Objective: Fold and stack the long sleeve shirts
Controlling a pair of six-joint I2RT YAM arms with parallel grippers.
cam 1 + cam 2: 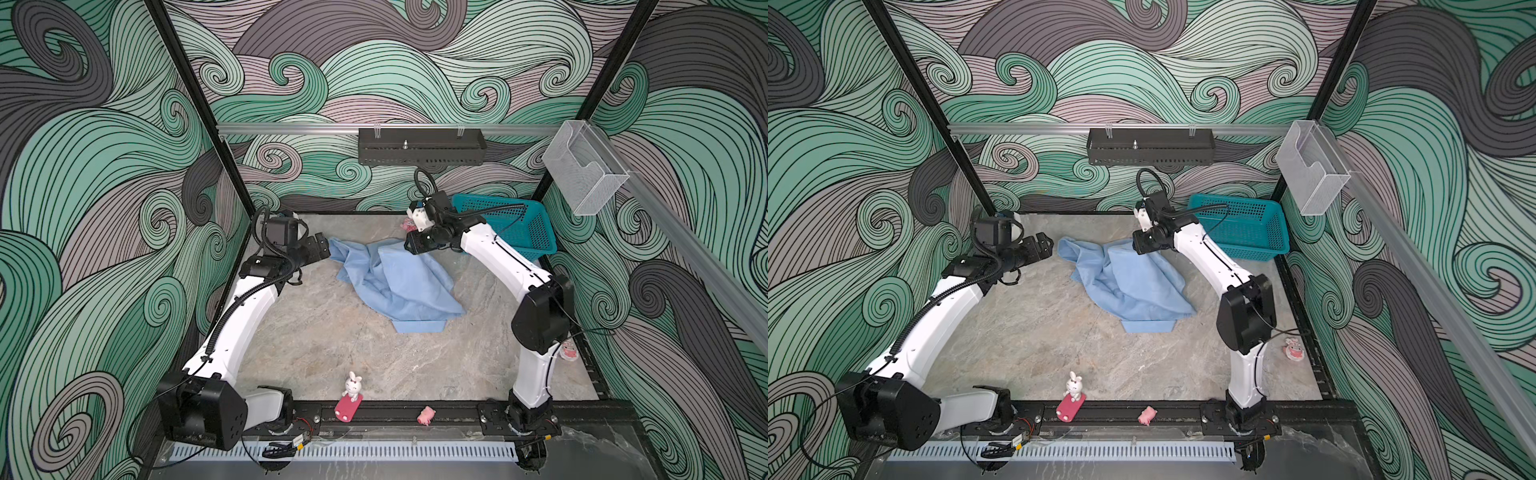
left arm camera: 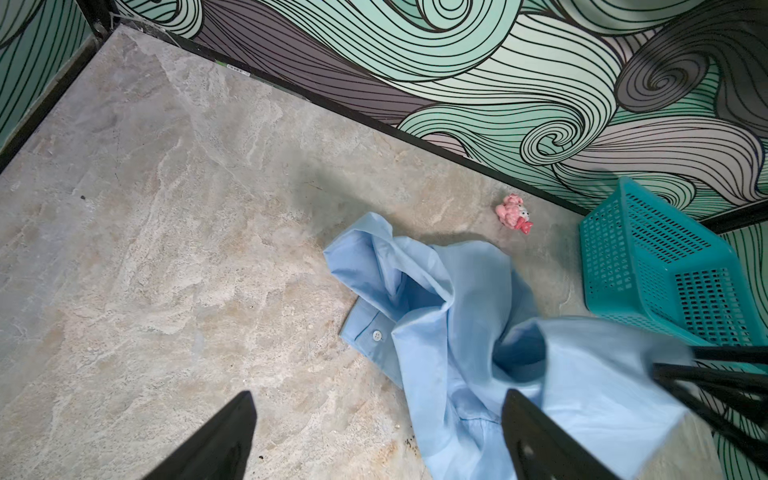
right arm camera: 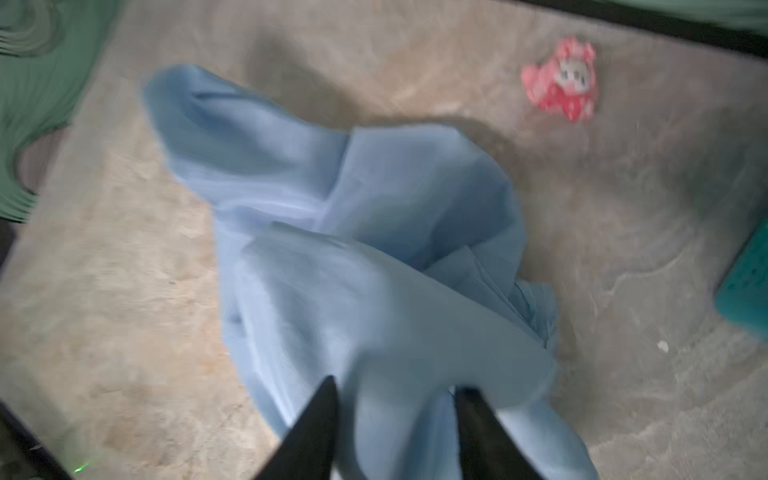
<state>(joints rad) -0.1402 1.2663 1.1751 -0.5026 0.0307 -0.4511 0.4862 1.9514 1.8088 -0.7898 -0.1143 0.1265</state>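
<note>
Marbled grey tabletop (image 1: 332, 353), one light blue shirt (image 1: 399, 282) crumpled toward the back, between my two arms.

From my station I saw the shirt lying unfolded in a rumpled heap, with one buttoned cuff (image 2: 376, 334) flat on the stone and its far edge raised toward the right gripper (image 1: 410, 246). That claw hung over the cloth's back corner, its black fingers (image 3: 320, 419) parted with a fold of blue between them. The wrist view was blurred, so I could not tell whether they pinched it. My left gripper (image 1: 320, 245) hovered just beside the shirt's left tip, jaws spread wide and empty. A teal basket (image 1: 519, 224) sat in the back right corner with a small pink figure (image 2: 514, 212) near it, and a white rabbit toy (image 1: 353, 386) stood at the front edge.
</note>
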